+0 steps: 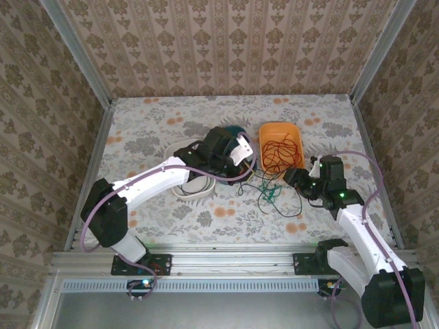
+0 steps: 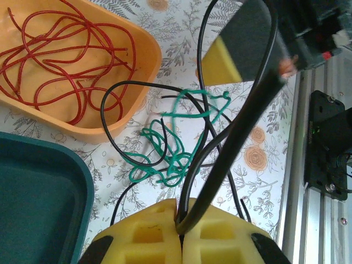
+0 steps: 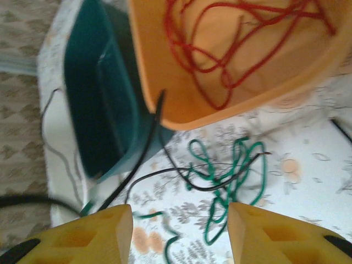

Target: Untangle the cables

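From above, the floral table lies open from 10 to 12 o'clock and along the near strip at 6. The middle is crowded. An orange plastic tub holding red wire sits at 1 o'clock, with a dark teal tray close beside it. A white oval dish sits at 9, and the left arm's white link crosses over it. A loose green-and-black wire tangle sprawls just at 6 o'clock of the tub.
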Controlling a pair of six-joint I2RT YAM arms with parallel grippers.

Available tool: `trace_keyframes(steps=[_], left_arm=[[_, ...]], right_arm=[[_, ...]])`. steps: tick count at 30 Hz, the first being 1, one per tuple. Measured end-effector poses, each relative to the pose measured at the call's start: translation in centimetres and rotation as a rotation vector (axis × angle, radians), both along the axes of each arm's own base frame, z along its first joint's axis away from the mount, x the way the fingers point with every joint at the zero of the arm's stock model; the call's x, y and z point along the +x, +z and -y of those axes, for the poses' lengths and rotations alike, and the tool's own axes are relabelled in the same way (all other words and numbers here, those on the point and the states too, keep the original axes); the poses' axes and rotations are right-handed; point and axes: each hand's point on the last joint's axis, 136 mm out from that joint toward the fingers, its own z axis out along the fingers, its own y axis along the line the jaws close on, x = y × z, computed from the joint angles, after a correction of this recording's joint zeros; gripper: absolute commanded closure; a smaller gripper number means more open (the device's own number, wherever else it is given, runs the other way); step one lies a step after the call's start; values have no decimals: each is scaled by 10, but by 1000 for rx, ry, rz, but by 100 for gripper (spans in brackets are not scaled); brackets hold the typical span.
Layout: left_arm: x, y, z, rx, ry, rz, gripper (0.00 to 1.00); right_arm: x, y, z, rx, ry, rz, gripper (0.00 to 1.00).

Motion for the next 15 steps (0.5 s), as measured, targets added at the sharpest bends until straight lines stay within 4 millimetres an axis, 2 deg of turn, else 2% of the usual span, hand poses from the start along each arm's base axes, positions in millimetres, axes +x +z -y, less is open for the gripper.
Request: trace_keyframes(steps=[9, 15], left_arm=[[1, 2, 2, -13, 7, -6, 100], [0, 2, 3, -22, 10, -19, 100]], right_arm=[[-10, 18, -30, 101, 156, 96, 53], [-15, 21, -47, 113, 233, 111, 53]])
